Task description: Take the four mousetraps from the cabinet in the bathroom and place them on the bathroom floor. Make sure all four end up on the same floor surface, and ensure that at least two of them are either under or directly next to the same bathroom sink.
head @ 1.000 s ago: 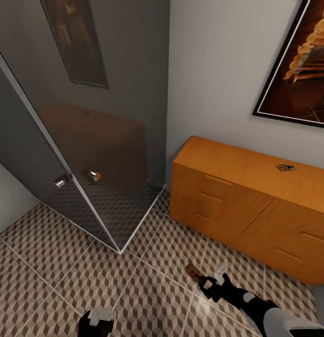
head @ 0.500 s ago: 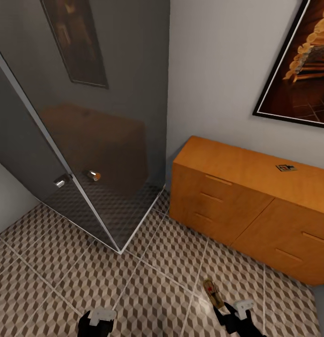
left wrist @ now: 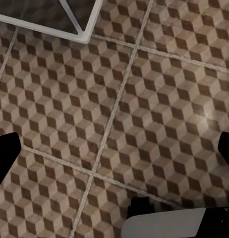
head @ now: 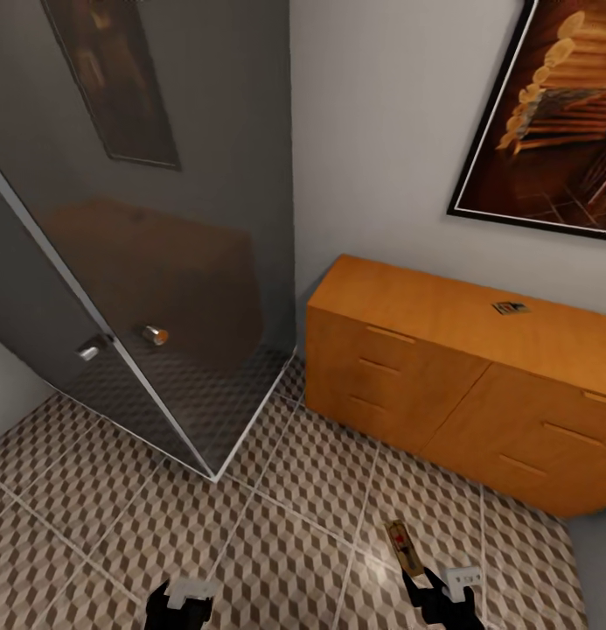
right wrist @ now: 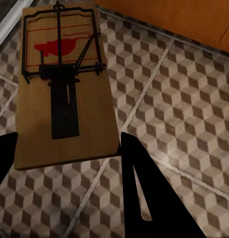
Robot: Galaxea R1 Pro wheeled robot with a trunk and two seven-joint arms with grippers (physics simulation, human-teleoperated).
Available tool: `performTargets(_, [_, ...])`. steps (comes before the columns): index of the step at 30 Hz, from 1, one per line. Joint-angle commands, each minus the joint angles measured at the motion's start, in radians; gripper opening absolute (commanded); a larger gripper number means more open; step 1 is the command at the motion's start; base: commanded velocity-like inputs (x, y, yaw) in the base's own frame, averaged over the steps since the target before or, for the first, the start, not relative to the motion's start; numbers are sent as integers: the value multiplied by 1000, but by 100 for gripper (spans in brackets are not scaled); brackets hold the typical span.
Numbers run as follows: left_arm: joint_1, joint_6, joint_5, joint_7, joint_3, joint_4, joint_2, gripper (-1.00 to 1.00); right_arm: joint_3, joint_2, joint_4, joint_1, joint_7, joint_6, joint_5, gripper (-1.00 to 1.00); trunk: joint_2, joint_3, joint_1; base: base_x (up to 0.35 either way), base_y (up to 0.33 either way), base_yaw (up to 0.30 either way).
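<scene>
Held above the bathroom floor (head: 250,542), 1 mousetrap (head: 402,547), in the right gripper (head: 447,588), long axis running away from it. Closed around the board, fingers apart. Sitting on the cabinet (head: 442,315), a 2nd mousetrap (head: 509,308), nearer the right arm. Left gripper (head: 184,599): cannot tell its state.

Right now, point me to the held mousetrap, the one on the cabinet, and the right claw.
held mousetrap: head view, middle of its board.
mousetrap on the cabinet (head: 510,308): head view, its centre.
right claw (head: 449,584): head view, between its fingertips.
</scene>
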Motion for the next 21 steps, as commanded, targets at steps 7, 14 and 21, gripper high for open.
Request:
performTargets(7, [-1,-6,7,2,-9,4,-1,100,3,7,1,-1,3,-1,-15,-100,-2,6,1,0,0,-249])
performTargets(14, [-2,-6,7,2,-9,4,-1,100,3,8,1,-1,2,-1,-15,-100,-2,14,1,0,0,-242])
performTargets(21, [-1,-6,7,1,-9,4,-1,100,3,16,2,-1,1,-1,-15,-100,-2,23,1,0,0,-224])
